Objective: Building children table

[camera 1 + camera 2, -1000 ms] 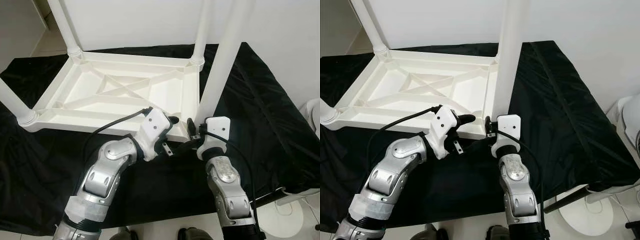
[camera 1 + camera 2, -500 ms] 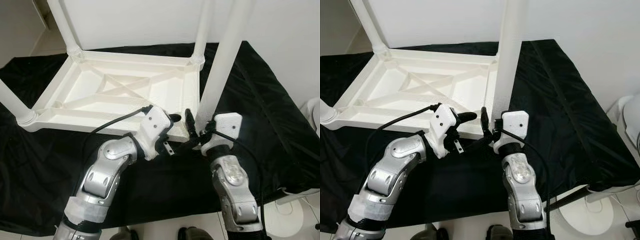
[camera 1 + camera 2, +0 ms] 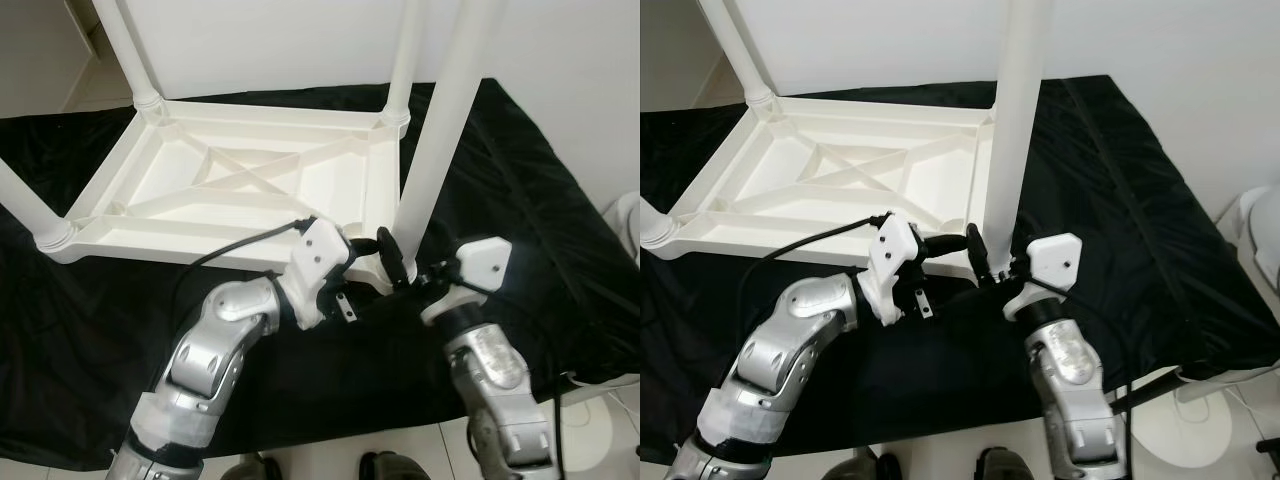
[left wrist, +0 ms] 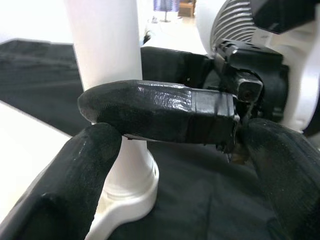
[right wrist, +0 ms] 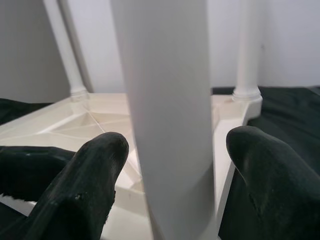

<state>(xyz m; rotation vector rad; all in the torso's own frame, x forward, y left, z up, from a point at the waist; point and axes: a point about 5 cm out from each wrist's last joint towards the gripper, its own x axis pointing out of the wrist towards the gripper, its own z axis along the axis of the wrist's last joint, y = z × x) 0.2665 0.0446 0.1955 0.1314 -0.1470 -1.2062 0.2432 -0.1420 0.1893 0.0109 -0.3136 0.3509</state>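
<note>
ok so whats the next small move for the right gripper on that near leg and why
Probably close the right gripper on the near leg: its fingers stand open on either side of the leg's base without gripping it. The left gripper waits beside the corner socket of the upturned table.

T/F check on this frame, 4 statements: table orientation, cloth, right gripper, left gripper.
1. The white table lies upside down, legs up. True.
2. It rests on a red cloth. False: the black cloth.
3. The right gripper is open, its fingers on either side of the near right leg. True.
4. The left gripper is far back by the table's far left corner. False: it is at the near right corner, by that leg's base.
</note>
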